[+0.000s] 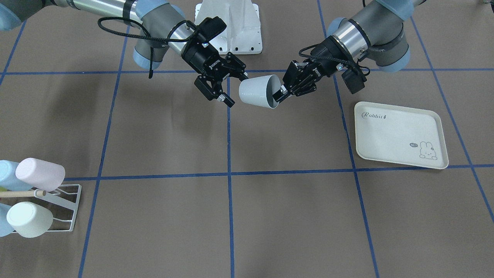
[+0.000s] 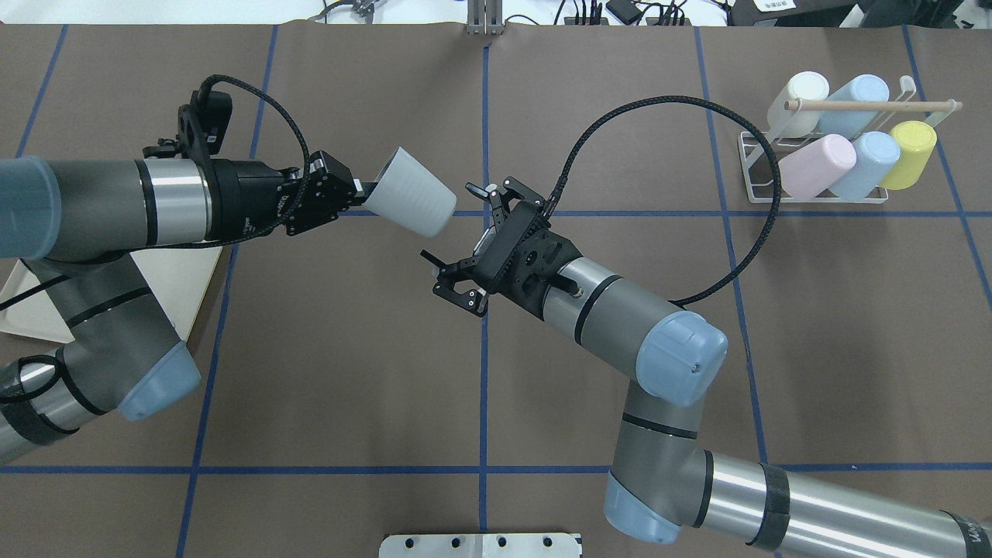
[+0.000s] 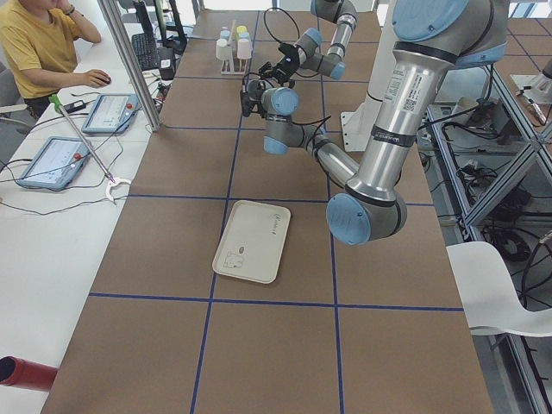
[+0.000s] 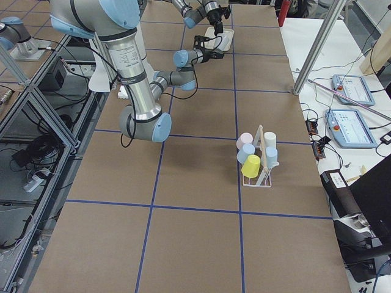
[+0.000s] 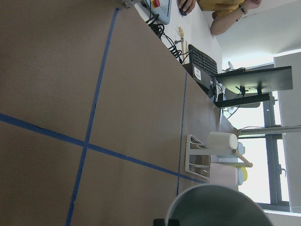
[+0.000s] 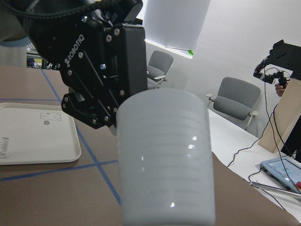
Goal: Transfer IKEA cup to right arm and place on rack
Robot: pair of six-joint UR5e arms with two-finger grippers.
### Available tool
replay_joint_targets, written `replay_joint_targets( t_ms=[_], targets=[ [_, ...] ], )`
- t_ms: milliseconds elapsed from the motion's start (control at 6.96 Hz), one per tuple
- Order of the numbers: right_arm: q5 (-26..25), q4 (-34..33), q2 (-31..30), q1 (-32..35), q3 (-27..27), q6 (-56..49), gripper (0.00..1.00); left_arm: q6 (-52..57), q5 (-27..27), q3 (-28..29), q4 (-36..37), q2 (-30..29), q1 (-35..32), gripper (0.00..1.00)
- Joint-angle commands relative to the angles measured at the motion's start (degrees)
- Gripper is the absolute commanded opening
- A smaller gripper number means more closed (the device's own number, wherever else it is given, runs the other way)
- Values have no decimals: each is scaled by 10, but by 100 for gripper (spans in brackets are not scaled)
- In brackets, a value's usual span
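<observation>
The IKEA cup [image 1: 256, 92], a pale grey-white tapered plastic tumbler, is up in the air over the middle of the brown paper-covered table [image 1: 293, 216] with its blue tape grid. It lies roughly on its side. The left gripper [image 1: 280, 95] has it by the rim, pinched narrow on the wall with one finger inside the mouth and the other outside, so the open end faces the left arm.

The closed bottom of the cup points straight at the right gripper [image 1: 237, 91]. That claw is spread wide, one finger above and one below the cup's base in the front view, and the base sits about level with the fingertips. It isn't clamped on anything. From the right wrist camera the cup fills the middle of the shot with the left gripper's black body right behind it.

The small white wire rack [image 2: 756, 167] with the light wooden rod [image 2: 868, 105] through it is well off at the far edge on the robot's right side. It's got five tumblers on its prongs: cream [image 2: 798, 89], two light blue, pink [image 2: 818, 161] and yellow [image 2: 911, 151].

The cream rectangular tray with the rabbit print [image 1: 401, 135] sits flat on the robot's left side, near the left arm and well apart from the rack.
</observation>
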Motion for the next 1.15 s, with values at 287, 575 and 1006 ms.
replay_joint_targets(
  t_ms=[287,575,1006],
  targets=[
    [0,-17,0,0,9,-13,99,25,-1,-2,8,-2,14,0],
    [0,-18,0,-1,8,-24,98,24,0,-1,9,-7,19,0],
    [0,-31,2,-1,11,-24,91,24,0,0,10,-8,19,0]
  ],
)
